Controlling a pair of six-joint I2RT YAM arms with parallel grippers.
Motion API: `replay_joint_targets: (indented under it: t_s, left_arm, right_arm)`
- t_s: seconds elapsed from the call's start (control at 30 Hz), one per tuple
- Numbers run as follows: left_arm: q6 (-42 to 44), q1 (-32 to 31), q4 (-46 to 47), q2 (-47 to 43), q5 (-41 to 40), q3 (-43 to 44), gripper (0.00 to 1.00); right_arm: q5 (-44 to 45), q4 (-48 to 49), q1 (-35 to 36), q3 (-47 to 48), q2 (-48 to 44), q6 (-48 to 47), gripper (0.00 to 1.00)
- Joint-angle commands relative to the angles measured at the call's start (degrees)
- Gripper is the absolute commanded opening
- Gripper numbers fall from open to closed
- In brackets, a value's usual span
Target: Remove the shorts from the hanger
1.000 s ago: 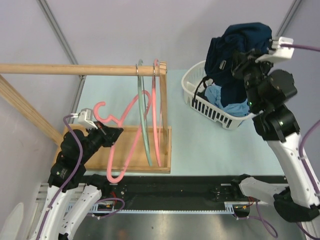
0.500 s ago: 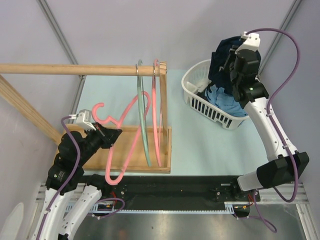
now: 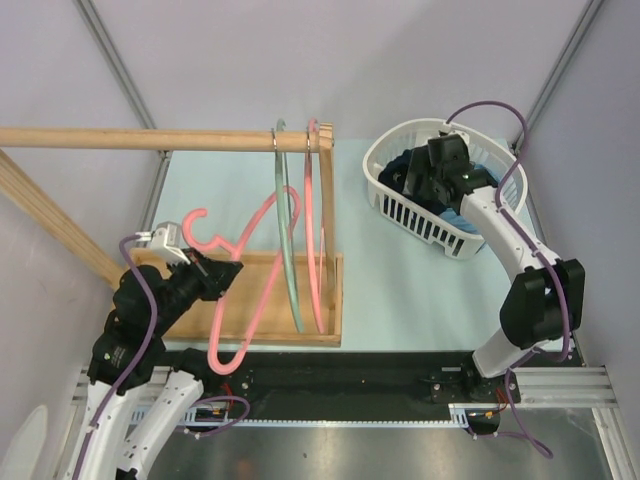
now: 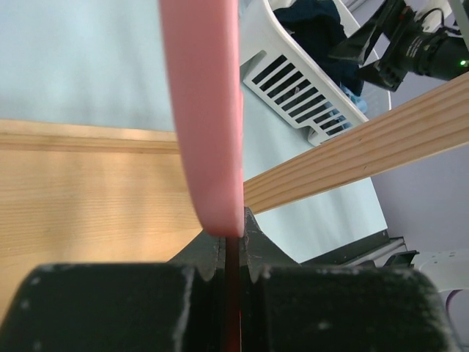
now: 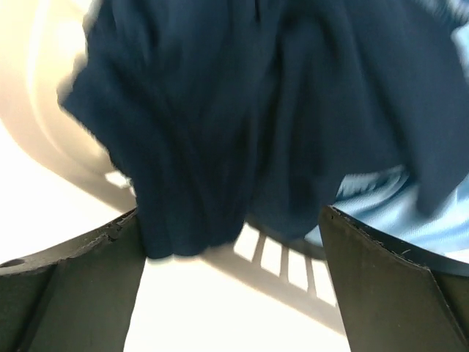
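Note:
My left gripper is shut on a bare pink hanger, held tilted over the wooden stand's base. In the left wrist view the hanger's pink arm runs up from between the pressed jaws. Dark navy shorts lie bunched in the white basket on top of light blue shorts. My right gripper hangs low over the basket, open. In the right wrist view the navy fabric sits loose beyond the spread fingers, with light blue cloth at the right.
A wooden rail crosses the back left, carrying a grey-green hanger and a pink hanger. The stand's wooden base lies under them and a slanted brace rises at the left. The basket stands at the back right.
The right arm came down from high above the basket, lowered the navy shorts into it and opened its jaws. The left arm and its hanger barely moved.

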Motion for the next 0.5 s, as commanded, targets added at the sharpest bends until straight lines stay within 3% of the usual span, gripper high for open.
replay_joint_targets:
  t_s: [0.0,0.27,0.47]
  left_arm:
    - [-0.02,0.42,0.06,-1.33,0.66,3.69,0.0]
    - [4.62,0.42,-3.8,-0.2,0.3,9.14,0.0]
    - [11.65,0.42,-9.33,2.09,-1.54,18.01,0.0]
  right_arm:
    - [3.08,-2.51,3.16,0.58,-5.65,0.82,1.0]
    - [3.43,-4.18,5.28,-1.88,-14.52,1.96,1.0]
    - [3.26,-3.92,5.98,-4.95,-21.03,1.79,1.0]
